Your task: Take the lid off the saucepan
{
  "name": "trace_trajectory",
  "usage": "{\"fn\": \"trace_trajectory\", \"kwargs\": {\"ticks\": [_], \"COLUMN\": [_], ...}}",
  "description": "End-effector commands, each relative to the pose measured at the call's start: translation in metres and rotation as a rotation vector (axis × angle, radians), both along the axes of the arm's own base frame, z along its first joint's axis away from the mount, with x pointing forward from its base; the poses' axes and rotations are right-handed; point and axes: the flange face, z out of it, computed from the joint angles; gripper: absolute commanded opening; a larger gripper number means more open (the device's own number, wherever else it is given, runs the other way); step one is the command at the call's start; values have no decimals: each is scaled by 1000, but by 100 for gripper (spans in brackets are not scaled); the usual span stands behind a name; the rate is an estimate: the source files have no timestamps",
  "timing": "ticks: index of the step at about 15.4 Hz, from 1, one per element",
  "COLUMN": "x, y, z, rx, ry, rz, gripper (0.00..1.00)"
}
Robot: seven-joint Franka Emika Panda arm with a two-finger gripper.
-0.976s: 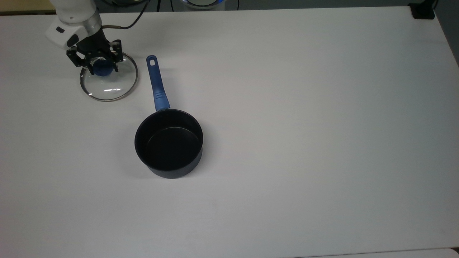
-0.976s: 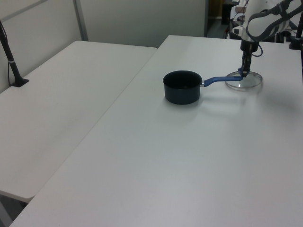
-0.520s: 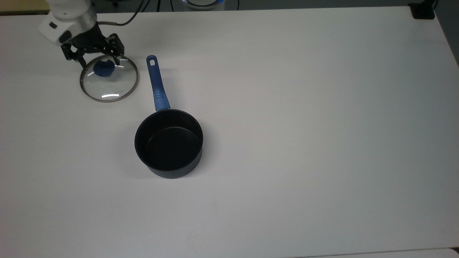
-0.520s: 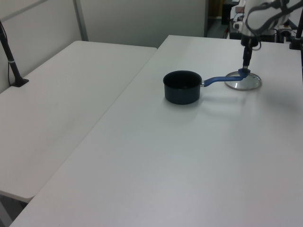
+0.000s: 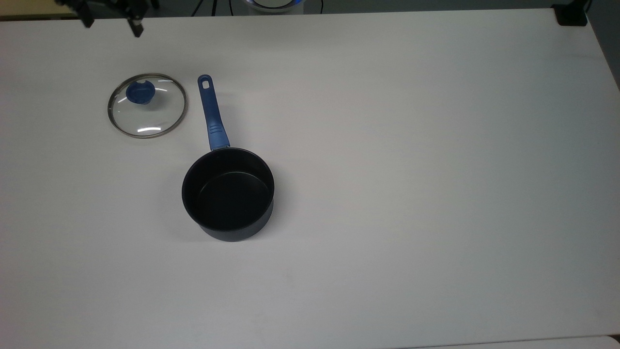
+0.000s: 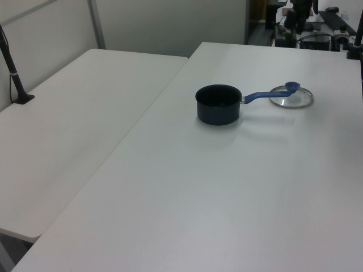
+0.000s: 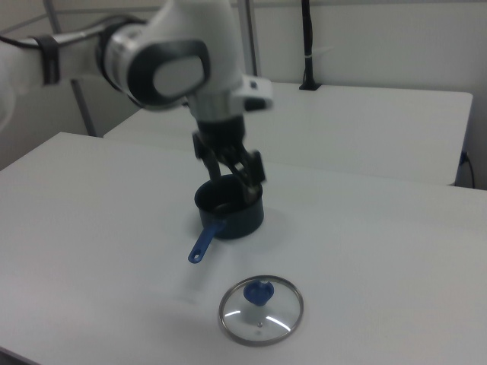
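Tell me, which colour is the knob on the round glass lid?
Blue; the knob shows best in the top view.

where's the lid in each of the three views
Top view: the lid lies flat on the table at upper left.
Left view: the lid lies at upper right.
Right view: the lid lies at bottom centre.
Shared landmark: the saucepan; its handle's end points toward the lid only in the left view.

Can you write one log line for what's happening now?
lid: off, flat on table | saucepan: open, upright | gripper: open, empty, above the lid
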Motion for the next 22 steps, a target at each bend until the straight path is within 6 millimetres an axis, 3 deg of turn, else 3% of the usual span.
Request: {"fn": "trace_trajectory", "kwargs": {"ticks": [1, 6, 8, 13, 22], "x": [7, 13, 19, 30, 27], "y": [46, 120, 135, 135, 136], "z": [42, 53, 54, 54, 58], "rx": [33, 15, -87, -144, -113], "ry": [33, 61, 51, 3, -6], "rz": [-205, -85, 4, 185, 174], "gripper": [100, 100, 100, 100, 100]}}
